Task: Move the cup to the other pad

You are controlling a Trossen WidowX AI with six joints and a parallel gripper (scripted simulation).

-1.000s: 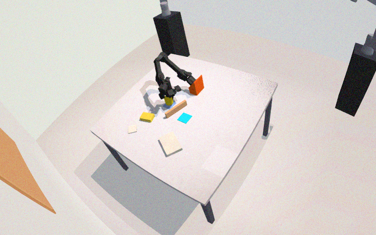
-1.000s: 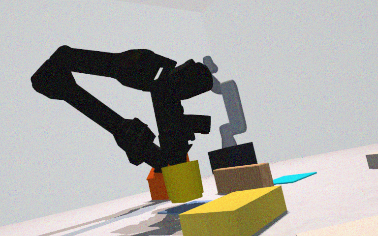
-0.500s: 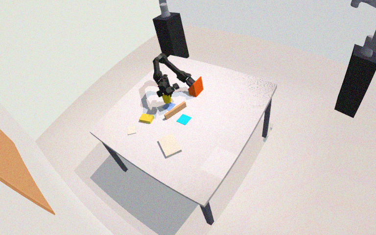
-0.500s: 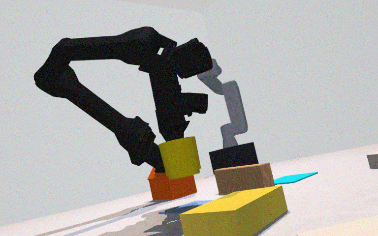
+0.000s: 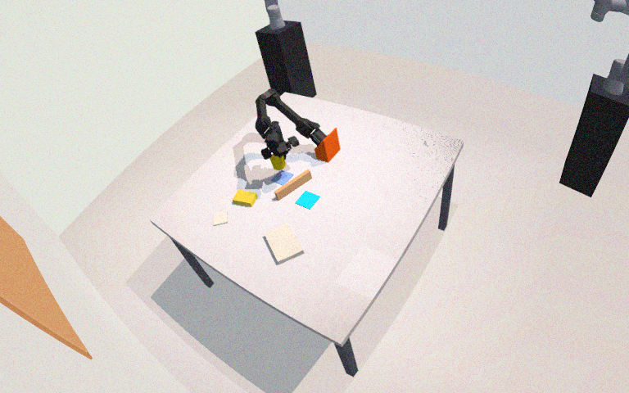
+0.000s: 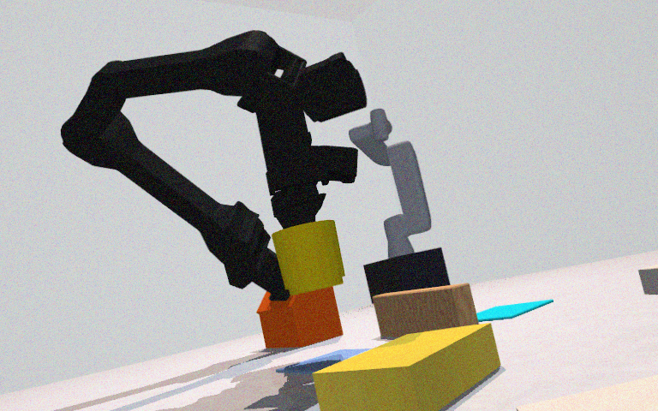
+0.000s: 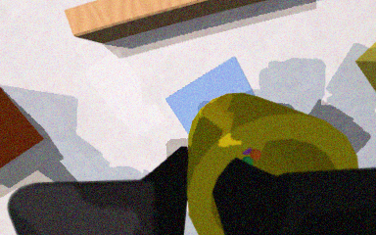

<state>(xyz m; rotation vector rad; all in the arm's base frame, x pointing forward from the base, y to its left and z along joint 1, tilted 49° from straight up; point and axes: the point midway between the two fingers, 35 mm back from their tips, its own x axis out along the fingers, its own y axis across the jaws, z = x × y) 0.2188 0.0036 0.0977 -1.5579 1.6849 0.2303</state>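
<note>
The olive-yellow cup [image 5: 278, 162] [image 6: 310, 257] [image 7: 313, 127] is upright or nearly so, raised above the blue pad [image 5: 283, 177] [image 6: 345, 354] [image 7: 211, 95]. My gripper [image 5: 278, 155] [image 6: 299, 223] [image 7: 196, 153] is shut on the cup's wall, with one finger inside the cup and one outside. A few marbles [image 7: 252, 154], purple, reddish and green, show inside the cup in the wrist view; the finger hides part of the inside. The cyan pad [image 5: 308, 199] [image 6: 514, 310] lies flat on the far side of the wooden bar from the blue pad.
The wooden bar [image 5: 292, 185] [image 6: 427, 310] [image 7: 147, 15] stands between the two pads. A yellow block [image 5: 245, 198] [image 6: 407, 372] [image 7: 371, 66] and an orange block [image 5: 329, 146] [image 6: 313, 317] [image 7: 17, 132] are nearby. Two cream slabs [image 5: 283, 243] [image 5: 220, 218] lie farther off.
</note>
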